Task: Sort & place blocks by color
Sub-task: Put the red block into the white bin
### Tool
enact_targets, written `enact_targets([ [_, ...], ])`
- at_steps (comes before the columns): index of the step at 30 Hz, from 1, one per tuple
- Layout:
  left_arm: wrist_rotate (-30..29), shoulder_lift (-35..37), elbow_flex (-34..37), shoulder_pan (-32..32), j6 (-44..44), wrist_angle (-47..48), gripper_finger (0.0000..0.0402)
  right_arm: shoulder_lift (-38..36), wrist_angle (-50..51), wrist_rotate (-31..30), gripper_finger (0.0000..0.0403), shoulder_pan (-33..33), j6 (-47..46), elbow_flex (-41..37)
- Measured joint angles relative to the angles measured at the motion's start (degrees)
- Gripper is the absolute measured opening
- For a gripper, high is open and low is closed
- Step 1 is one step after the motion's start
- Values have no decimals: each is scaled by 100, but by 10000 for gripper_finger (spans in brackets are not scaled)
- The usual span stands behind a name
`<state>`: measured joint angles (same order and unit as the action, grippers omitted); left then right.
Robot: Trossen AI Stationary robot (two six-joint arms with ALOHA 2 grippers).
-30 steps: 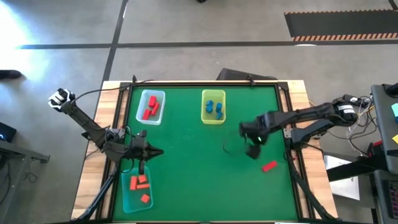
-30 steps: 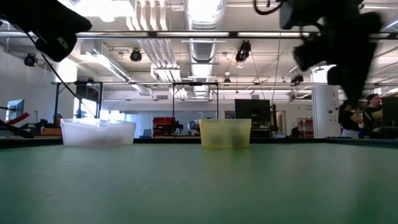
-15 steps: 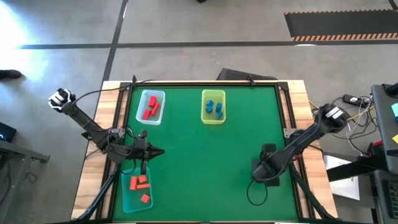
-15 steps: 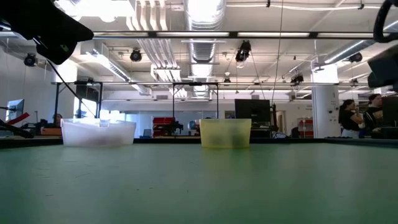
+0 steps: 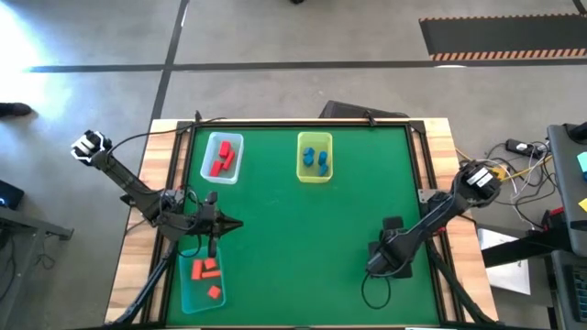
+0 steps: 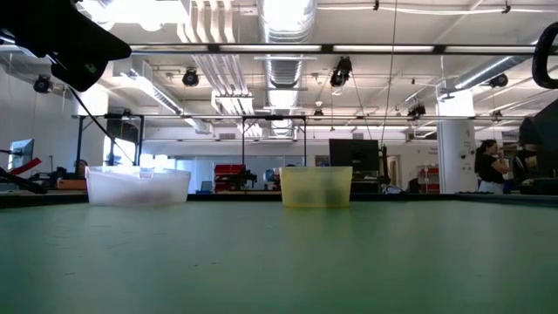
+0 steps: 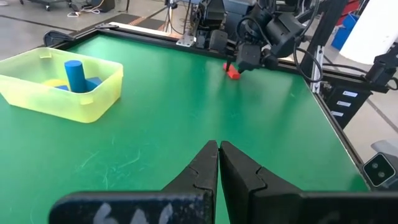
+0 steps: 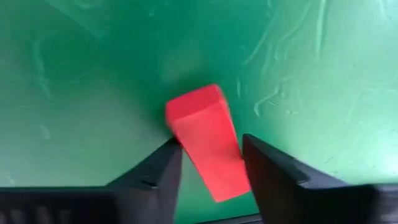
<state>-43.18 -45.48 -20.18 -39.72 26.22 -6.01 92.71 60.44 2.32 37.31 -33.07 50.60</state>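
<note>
Well apart from the translucent yellow-green plastic tray, the right gripper's fingers pinch 1 solid red block on the green table; the left gripper's fingers press together.

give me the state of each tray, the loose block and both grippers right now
pale blue tray: upright on the mat, red blocks inside
yellow-green tray: upright, blue blocks inside
teal tray: orange-red blocks inside
loose red block: on the mat, tilted, between the right gripper's fingers
right gripper: low over the mat, fingers either side of the block, grip not clear
left gripper: shut, empty, near the teal tray
</note>
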Motion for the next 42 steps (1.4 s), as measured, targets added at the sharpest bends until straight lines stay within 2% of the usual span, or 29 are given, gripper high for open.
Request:
enact_targets([
  [3, -2, -1, 0, 1, 2, -4, 0, 44, -26, -28, 92, -94, 174, 4],
  [4, -14, -1, 0, 1, 2, 0, 0, 48, -11, -47, 83, -126, 224, 21],
  [8, -104, 1, 0, 1, -4, -1, 0, -42, 32, -137, 84, -211, 362, 171],
  [13, -401, -1, 0, 1, -7, 3, 0, -428, -136, -670, 84, -430, 376, 602],
  [16, -659, 5, 0, 1, -9, -1, 0, -660, -651, -1066, 84, -686, 750, 855],
  [21, -744, 84, 0, 1, -14, -4, 0, -1010, -2316, -1530, 84, -1373, 2069, 1098],
  [26, -1077, 269, -114, 1, -688, -421, 0, -1116, -5044, -1752, 84, -2236, 3216, 1026],
  [30, -1140, 496, -111, -3, -1730, -1421, 0, -826, -7465, -1890, 84, -2887, 3410, 679],
  [34, -1139, 718, -109, -7, -2554, -2111, 0, -142, -9615, -1899, 84, -3491, 3021, 526],
  [37, -1134, 820, -74, -7, -2686, -2280, 0, 418, -10363, -1705, 84, -3842, 2693, 713],
  [42, -1091, 783, 2, -12, -2662, -2340, 0, 1219, -10404, -1542, 84, -4185, 2420, 1442],
])
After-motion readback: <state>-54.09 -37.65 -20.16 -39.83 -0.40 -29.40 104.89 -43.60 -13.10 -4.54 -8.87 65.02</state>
